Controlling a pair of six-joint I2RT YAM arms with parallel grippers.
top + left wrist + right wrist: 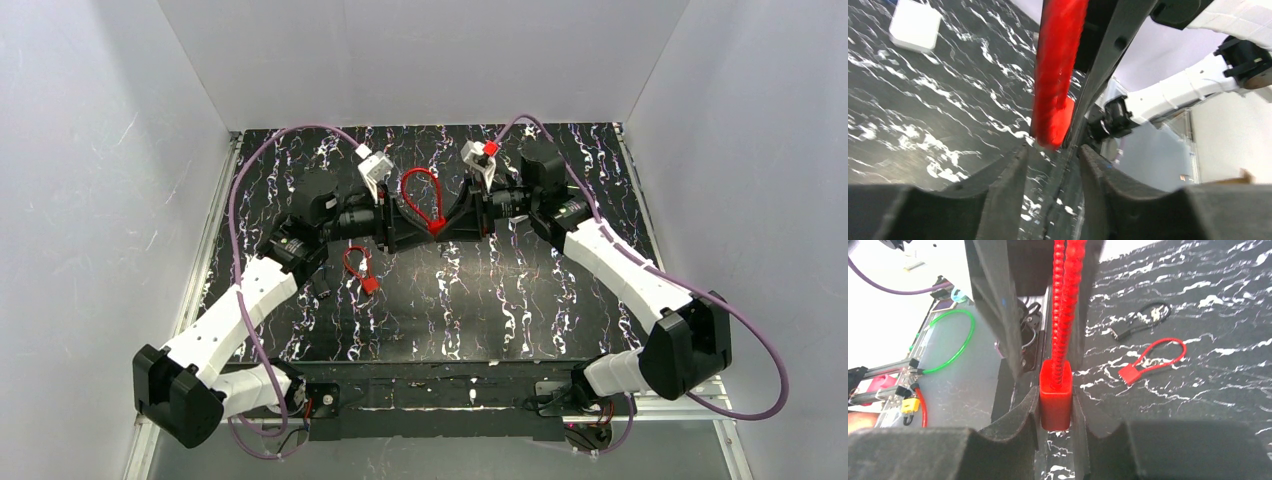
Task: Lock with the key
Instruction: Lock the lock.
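A red lock with a ribbed red cable loop hangs between the two arms above the middle of the table. My right gripper is shut on the lock's red body, with the cable rising straight up from it. From the other side, my left gripper is open; only the table shows between its fingers, and the red lock sits just past their tips. In the top view both grippers meet at the lock body. I cannot make out the key.
A second, smaller red lock lies on the black marbled table near the left arm. A black cable loop lies beyond it. A white block sits on the table. White walls enclose the table.
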